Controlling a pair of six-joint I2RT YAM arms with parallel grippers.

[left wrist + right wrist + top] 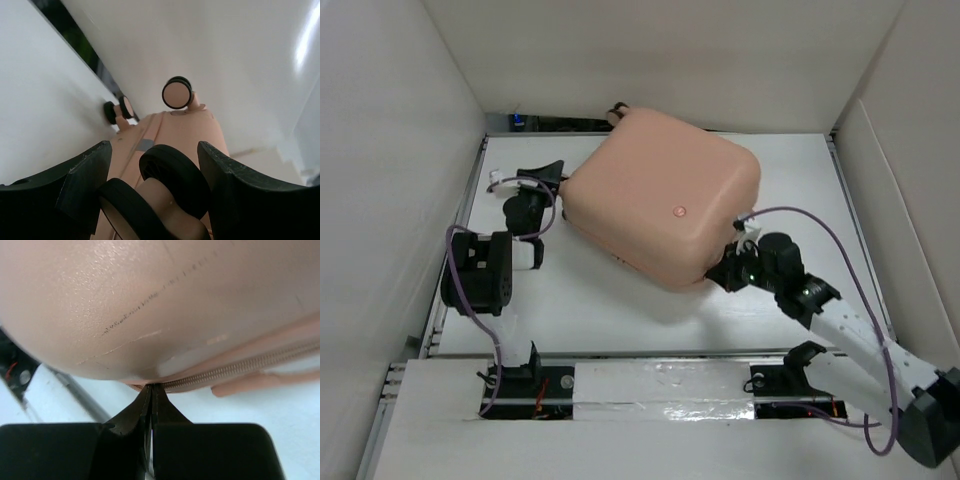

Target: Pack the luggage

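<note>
The luggage, a peach-pink hard-shell suitcase, lies closed and flat on the white table. My left gripper is at its left corner. In the left wrist view it is closed on a black-and-pink double wheel, which sits between the fingers. Two more wheels show further along the shell. My right gripper is at the near right corner. In the right wrist view it is shut, tips pinched at the zipper under the shell.
White walls enclose the table on the left, back and right. A metal rail runs along the near edge by the arm bases. A loose pink strap hangs by the zipper.
</note>
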